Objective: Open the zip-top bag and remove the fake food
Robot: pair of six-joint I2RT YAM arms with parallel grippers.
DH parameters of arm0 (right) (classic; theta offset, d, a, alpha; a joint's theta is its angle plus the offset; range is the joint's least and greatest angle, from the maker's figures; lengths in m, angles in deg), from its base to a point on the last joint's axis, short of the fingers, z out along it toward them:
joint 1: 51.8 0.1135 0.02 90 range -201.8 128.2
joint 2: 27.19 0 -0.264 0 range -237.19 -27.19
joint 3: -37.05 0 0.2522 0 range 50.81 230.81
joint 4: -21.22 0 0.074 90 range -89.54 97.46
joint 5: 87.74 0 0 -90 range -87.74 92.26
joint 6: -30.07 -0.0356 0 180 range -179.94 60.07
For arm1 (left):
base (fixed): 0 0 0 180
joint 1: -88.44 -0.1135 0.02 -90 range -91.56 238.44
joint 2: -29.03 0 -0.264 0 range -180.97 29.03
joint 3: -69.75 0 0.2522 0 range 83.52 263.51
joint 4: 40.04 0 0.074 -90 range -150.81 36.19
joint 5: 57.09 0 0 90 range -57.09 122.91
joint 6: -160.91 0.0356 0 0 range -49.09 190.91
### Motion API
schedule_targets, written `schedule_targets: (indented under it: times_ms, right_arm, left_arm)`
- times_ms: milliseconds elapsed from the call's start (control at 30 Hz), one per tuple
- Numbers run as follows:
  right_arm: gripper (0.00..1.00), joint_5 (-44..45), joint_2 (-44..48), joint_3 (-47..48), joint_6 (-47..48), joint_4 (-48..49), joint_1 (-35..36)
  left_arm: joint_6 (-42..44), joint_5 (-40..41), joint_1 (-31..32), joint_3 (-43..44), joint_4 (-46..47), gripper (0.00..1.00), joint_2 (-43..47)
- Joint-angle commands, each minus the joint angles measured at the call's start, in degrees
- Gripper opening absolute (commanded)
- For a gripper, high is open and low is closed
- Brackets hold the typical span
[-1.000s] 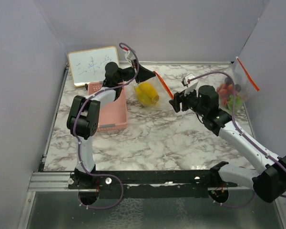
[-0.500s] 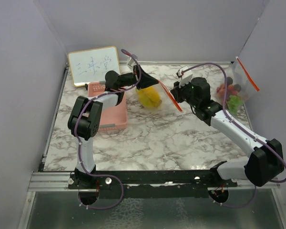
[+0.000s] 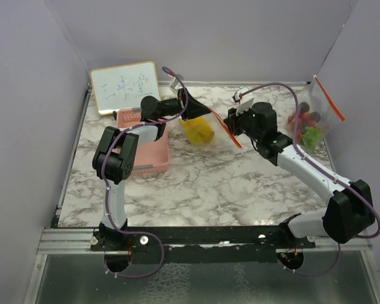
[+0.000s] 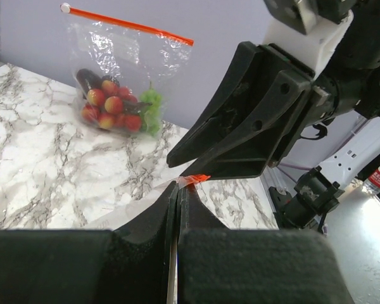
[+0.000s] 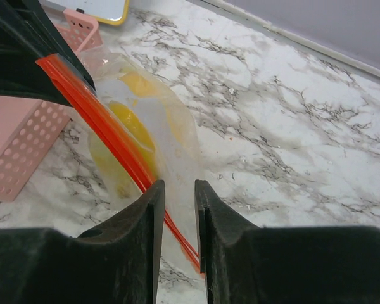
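"Top external: where's the fruit (image 3: 198,130)?"
"Yellow, inside the bag (image 3: 218,121) at the middle of the desk (image 3: 196,183), right of the basket (image 3: 145,155). Red-yellow fruit and green produce sit in a second bag (image 4: 133,50) against the right wall."
"And the end effectors?"
"The left end effector (image 4: 178,187) is clamped on the bag's red zip (image 5: 95,95). The right end effector (image 5: 179,190) stands narrow, zip running into its gap; whether it grips, I can't tell"
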Motion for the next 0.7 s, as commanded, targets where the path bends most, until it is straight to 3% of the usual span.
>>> schedule_targets:
  times_ms: [0, 667]
  right_arm:
    - [0.27, -1.5, 3.4, -0.2, 0.6, 3.3, -0.3]
    - [0.3, -4.9, 2.3, -0.5, 0.7, 4.3, -0.2]
  left_arm:
    - [3.3, -0.6, 0.4, 1.0, -2.1, 0.0, 0.7]
    - [1.7, 0.1, 0.4, 2.2, -1.4, 0.0, 0.5]
